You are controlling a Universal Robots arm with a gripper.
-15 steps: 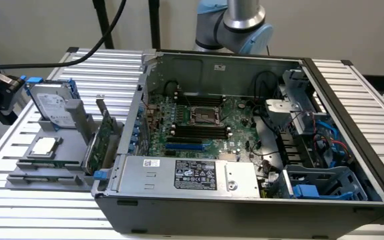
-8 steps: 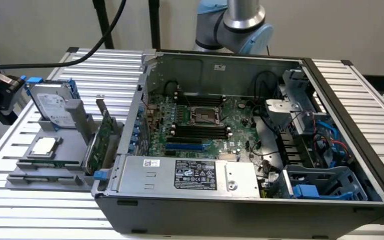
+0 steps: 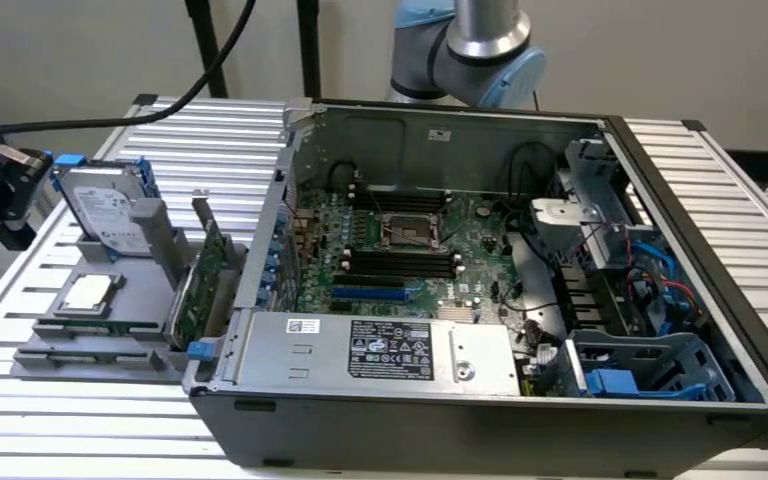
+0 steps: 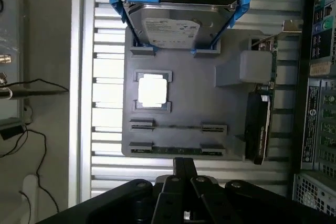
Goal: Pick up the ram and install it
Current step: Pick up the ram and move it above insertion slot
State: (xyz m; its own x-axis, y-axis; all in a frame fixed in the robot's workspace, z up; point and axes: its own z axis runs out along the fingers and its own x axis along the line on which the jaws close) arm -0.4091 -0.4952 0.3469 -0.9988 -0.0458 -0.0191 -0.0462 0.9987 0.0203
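Wrist view: gripper at the grey holder, ram not yet picked up

Gripper (image 4: 184, 162) hovering at the edge of the grey holder (image 4: 194, 98), fingers pressed together, narrow, holding nothing. Ram (image 4: 177, 151) standing on its edge in the holder's slot row nearest to the gripper, between two small end supports, close to the fingertips but apart from them. On the same holder: silver processor chip (image 4: 153, 89) in a square pocket, hard drive (image 4: 173, 27) with blue rails at the end away from the gripper, green expansion card (image 4: 258, 124) on the side toward the computer case (image 3: 491, 420). Exterior view: holder on the slatted table (image 3: 718, 220), at the exterior view's left of the open case, black memory slots (image 3: 398, 262) in the middle of the motherboard
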